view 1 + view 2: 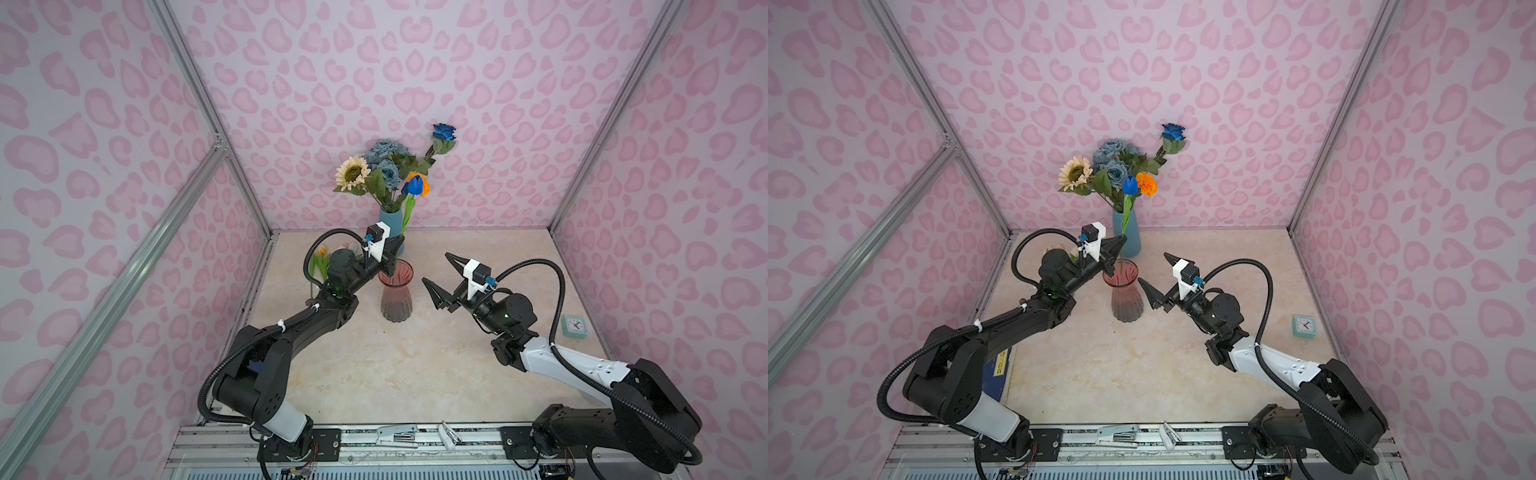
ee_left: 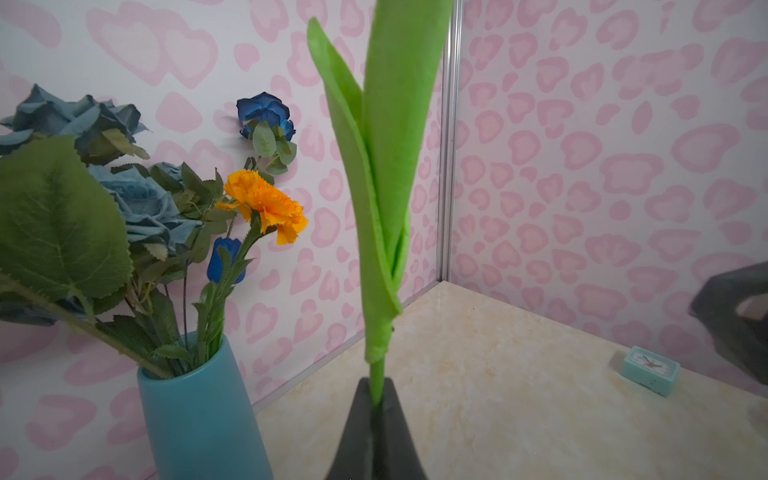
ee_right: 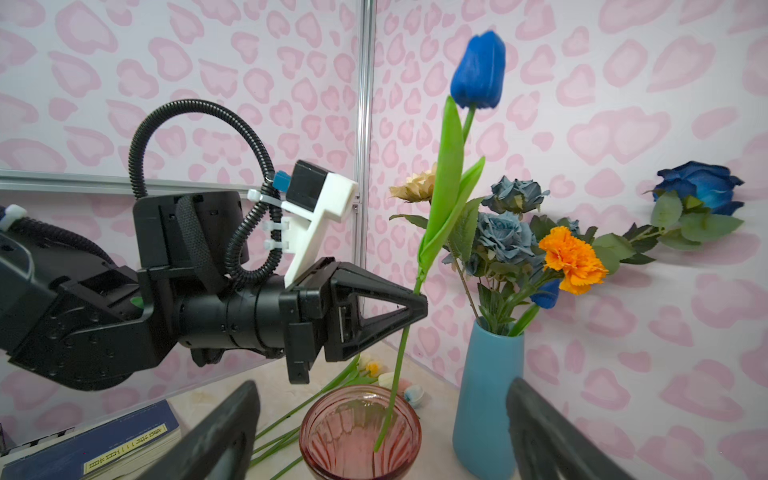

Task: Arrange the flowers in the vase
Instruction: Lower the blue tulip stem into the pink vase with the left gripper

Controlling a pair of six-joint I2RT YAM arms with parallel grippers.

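Presently, the left gripper (image 3: 419,301) has its jaws pressed together, pinching the stem of a blue tulip (image 3: 448,187) just below the leaves; the tulip is near upright, head uppermost, leaning slightly; its stem foot sits inside the mouth of the red vase (image 3: 324,453); whether it reaches the bottom cannot be told.

The red vase stands upright at mid-bench (image 1: 415,365), in front of the blue vase (image 2: 199,415) and apart from it; it contains only that one stem.

The right gripper (image 1: 435,266) has its jaws spread wide and holds nothing; it hangs above the bench just beside the red vase, on the right in both top views.

The blue vase stands upright against the back wall; it holds a sunflower (image 1: 352,172), dusty roses (image 1: 384,151), a blue rose (image 1: 444,132) on a long stem leaning right, a marigold (image 1: 1146,183) and a second tulip (image 2: 224,259), blue, low among the stems.

Loose tulips (image 1: 321,259) lie on the bench at the left, behind the left arm; the right wrist view shows a yellow head and paler heads, stems running toward the front of the bench; their number cannot be told.

A book (image 3: 104,444) lies at the left bench edge; a clock (image 1: 575,326) lies near the right wall, well apart from both vases.
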